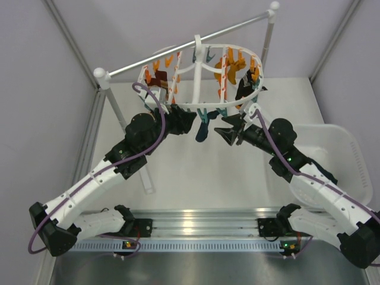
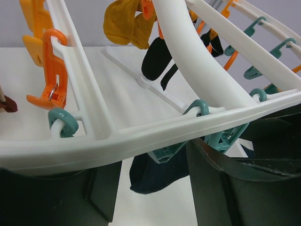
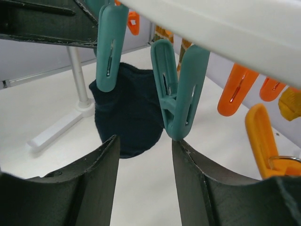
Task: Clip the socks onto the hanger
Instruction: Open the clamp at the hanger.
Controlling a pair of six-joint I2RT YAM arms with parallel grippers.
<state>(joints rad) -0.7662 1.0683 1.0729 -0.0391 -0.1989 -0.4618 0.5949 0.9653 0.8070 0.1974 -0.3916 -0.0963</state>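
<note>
The white oval hanger [image 1: 199,105] hangs from the rod, with orange and teal clips around its ring. One dark teal-navy sock [image 1: 202,130] dangles from a teal clip [image 2: 170,151] at the hanger's near rim. My left gripper [image 1: 190,122] is just left of that sock and right under the rim [image 2: 141,141]. It is open, and the clip and sock [image 2: 160,174] show in the gap. My right gripper [image 1: 227,132] is open to the sock's right. Its right fingertip [image 3: 181,148] is just below a free teal clip [image 3: 179,101], and the sock [image 3: 127,110] hangs beyond.
Mustard [image 1: 231,68], maroon [image 1: 158,80] and black [image 1: 244,89] socks hang further back on the hanger. The metal rod [image 1: 178,50] rests on white posts; one post foot [image 1: 148,178] lies under the left arm. A white bin [image 1: 344,154] stands at right.
</note>
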